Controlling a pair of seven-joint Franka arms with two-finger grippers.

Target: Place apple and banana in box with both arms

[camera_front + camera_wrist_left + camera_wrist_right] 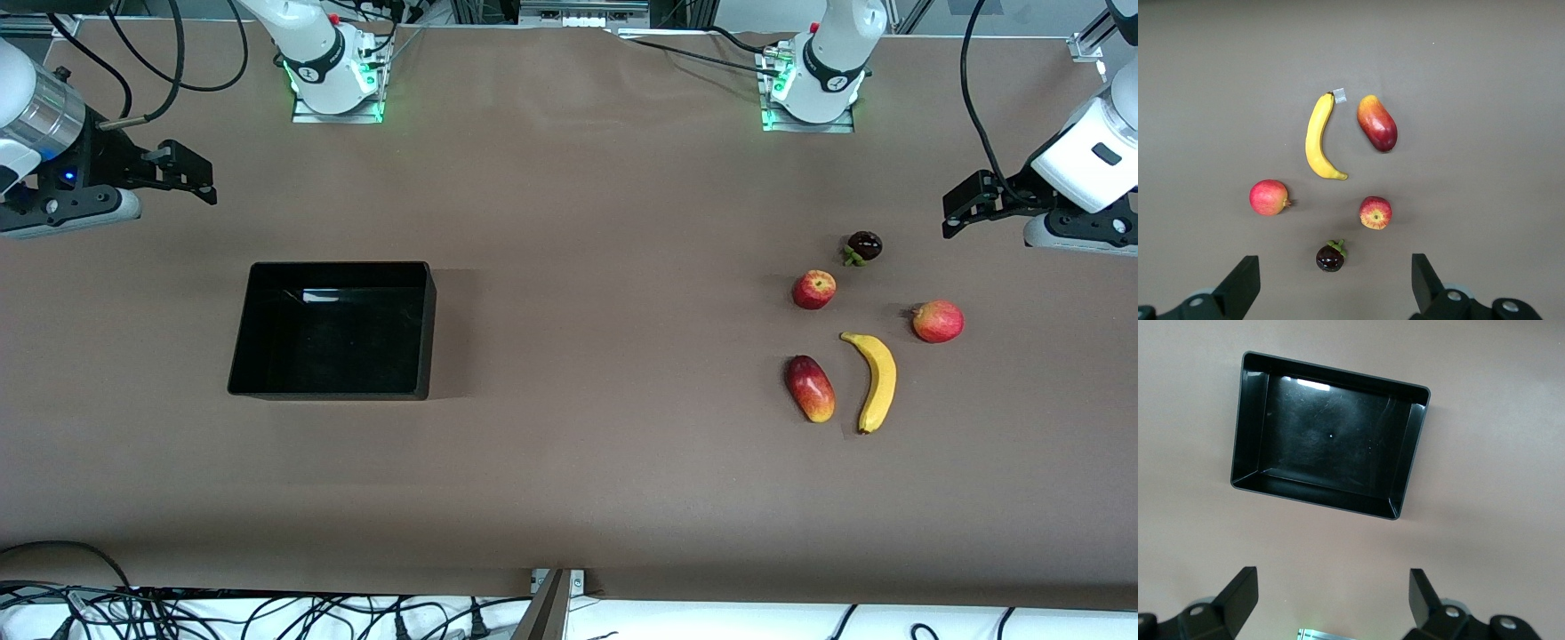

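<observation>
Left gripper (1331, 287) is held spread over the table just beside the fruits, gripping nothing. Small round red apple (814, 289) lies below it: firm, smooth, best pinched across its middle. Long curved yellow banana (876, 380) lies beside the apple, softer, best taken mid-length. Right gripper (1328, 603) waits spread near the glossy black rectangular plastic box (258, 320), which holds nothing.

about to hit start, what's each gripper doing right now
left gripper: open, holding nothing, up over the table beside the small dark round fruit.
right gripper: open, holding nothing, up near the glossy black rectangular plastic box.
</observation>
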